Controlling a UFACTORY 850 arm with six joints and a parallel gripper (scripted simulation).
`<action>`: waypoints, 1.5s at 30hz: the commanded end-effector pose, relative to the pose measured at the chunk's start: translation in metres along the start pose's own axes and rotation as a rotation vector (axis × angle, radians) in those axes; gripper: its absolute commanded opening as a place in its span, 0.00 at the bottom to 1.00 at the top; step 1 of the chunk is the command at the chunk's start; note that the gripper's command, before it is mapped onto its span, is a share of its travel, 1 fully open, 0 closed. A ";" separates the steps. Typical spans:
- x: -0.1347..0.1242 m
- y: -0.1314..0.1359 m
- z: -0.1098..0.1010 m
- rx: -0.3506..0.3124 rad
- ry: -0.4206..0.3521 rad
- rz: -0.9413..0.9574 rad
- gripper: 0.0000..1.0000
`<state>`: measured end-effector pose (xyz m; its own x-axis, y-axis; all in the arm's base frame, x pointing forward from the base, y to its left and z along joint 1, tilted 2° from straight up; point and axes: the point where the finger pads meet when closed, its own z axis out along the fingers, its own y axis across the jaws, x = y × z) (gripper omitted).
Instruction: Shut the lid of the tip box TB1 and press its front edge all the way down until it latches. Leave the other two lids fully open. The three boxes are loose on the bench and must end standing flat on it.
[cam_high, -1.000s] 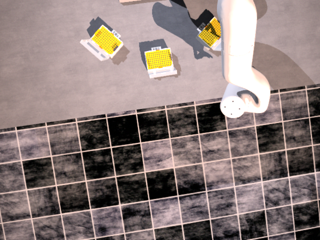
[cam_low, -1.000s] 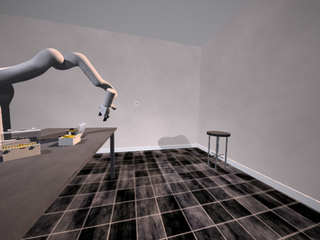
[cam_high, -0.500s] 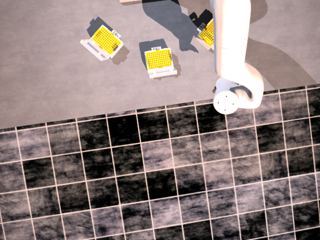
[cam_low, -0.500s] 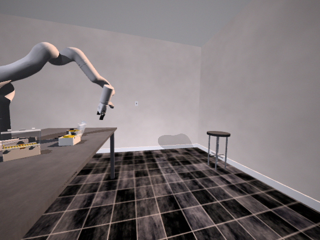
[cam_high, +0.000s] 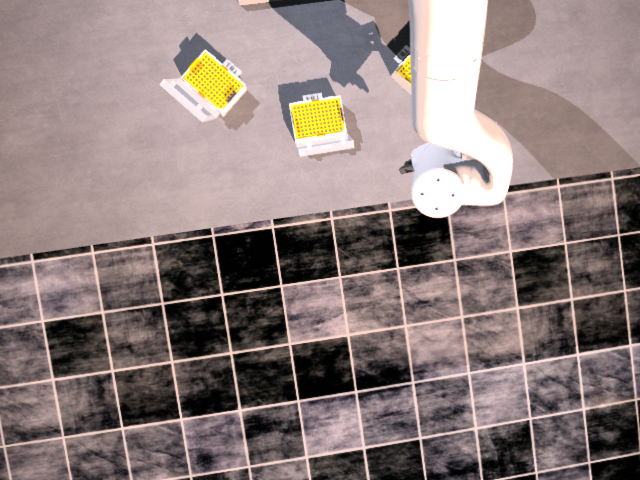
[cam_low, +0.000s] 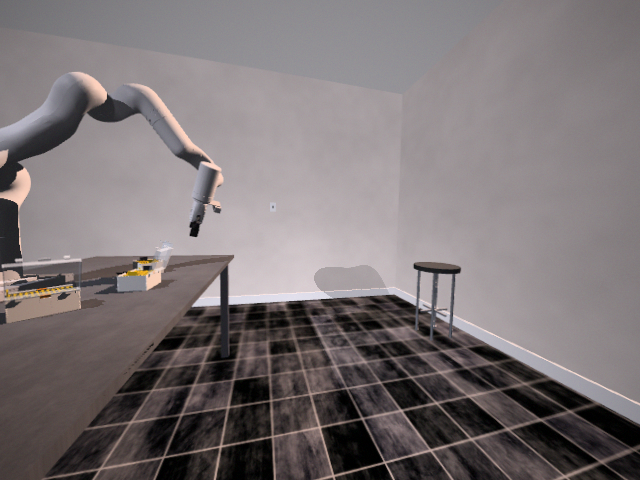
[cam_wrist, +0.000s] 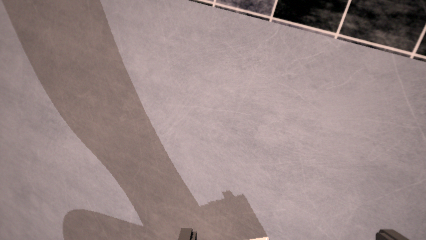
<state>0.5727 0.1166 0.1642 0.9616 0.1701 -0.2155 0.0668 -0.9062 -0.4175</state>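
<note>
Three tip boxes with yellow tip racks stand on the grey bench (cam_high: 103, 170) (cam_low: 77, 351) (cam_wrist: 300, 125), all with their lids open. In the overhead view one box (cam_high: 213, 80) is at the left, one box (cam_high: 316, 117) is in the middle, and a third box (cam_high: 404, 68) is mostly hidden behind the arm. Their labels are too small to read. In the side view they appear as the near box (cam_low: 41, 299), the middle box (cam_low: 138, 280) and the far box (cam_low: 148, 264). My gripper (cam_low: 194, 229) (cam_wrist: 288, 235) is open and empty, high above bare bench near the front edge, to the right of the middle box.
The bench's front edge (cam_high: 310, 214) borders a dark tiled floor (cam_high: 310, 361). A bench leg (cam_low: 224, 315) stands at the far corner. A round stool (cam_low: 436, 268) stands by the right wall. The arm's shadow (cam_wrist: 100, 125) falls across the bench.
</note>
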 end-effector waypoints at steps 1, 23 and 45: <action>-0.011 0.010 -0.008 -0.030 0.004 0.079 1.00; -0.067 0.057 -0.036 -0.140 0.040 0.412 1.00; -0.120 0.094 -0.054 -0.226 0.101 0.705 1.00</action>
<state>0.4834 -0.0036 0.1964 0.8390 -0.4604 -0.2902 -0.4925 -0.8692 -0.0450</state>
